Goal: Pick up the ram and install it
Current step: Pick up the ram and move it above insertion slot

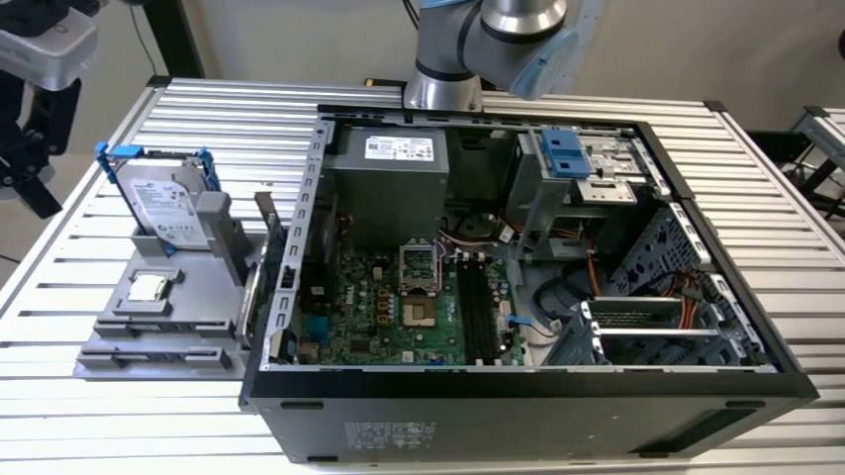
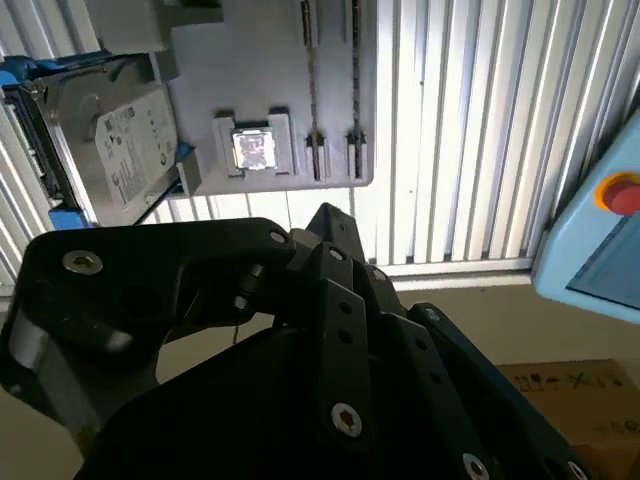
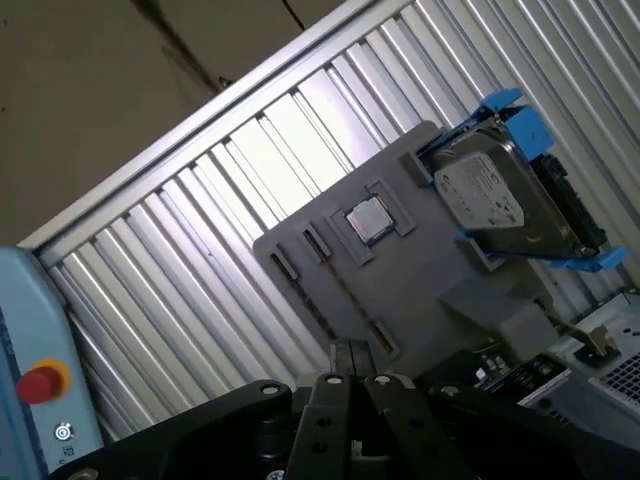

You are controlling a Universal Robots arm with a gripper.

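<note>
Grey plastic is forming the tray (image 2: pixel 240 60) that is sitting on the slatted table (image 2: pixel 450 120), beside the open computer case (image 1: pixel 528 297). The ram (image 2: pixel 312 95) is apparently standing on edge in one of the tray's slots, just beside the small square chip (image 2: pixel 252 150) and apart from the hard drive (image 2: pixel 110 140). Seen edge-on it is showing as a thin dark line, so I am judging this. The claw (image 1: pixel 30 173) is hanging high at the exterior view's left, well apart from the ram and seemingly carrying nothing. Its fingers are together. I am expecting the stick to handle as light, stiff and fragile. Pinching its two flat faces near the middle of the upper edge, away from the contacts, is looking safest.
</note>
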